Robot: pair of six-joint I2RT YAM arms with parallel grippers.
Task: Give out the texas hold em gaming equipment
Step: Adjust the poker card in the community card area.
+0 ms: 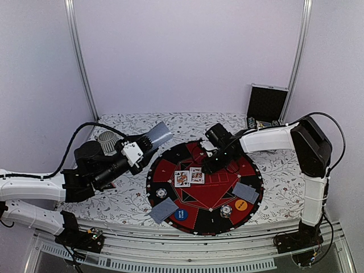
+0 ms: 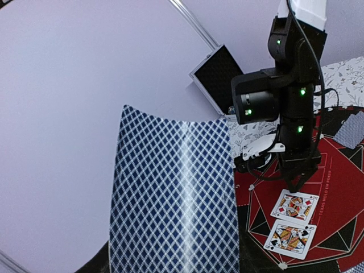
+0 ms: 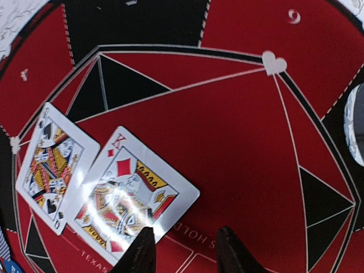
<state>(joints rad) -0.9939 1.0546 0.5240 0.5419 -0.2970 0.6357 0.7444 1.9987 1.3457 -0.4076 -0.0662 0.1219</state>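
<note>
My left gripper (image 1: 146, 144) is raised at the left of the round mat and holds a blue-backed playing card (image 2: 173, 193), which stands up and hides the fingers in the left wrist view. Two face-up cards lie side by side on the mat's red centre: a king of diamonds (image 3: 128, 193) and a spade court card (image 3: 51, 165). My right gripper (image 3: 185, 251) hovers low at the king's far edge, open with nothing between its fingers. Face-down cards (image 1: 164, 210) (image 1: 245, 192), two chips (image 1: 162, 193) (image 1: 226, 211), a blue disc (image 1: 181, 215) and an orange disc (image 1: 241, 205) sit around the mat.
The red and black poker mat (image 1: 170, 165) lies on a floral cloth (image 1: 273, 182). A ribbed grey cup (image 1: 106, 139) stands behind my left arm. An open black case (image 1: 266, 102) leans at the back right by the wall.
</note>
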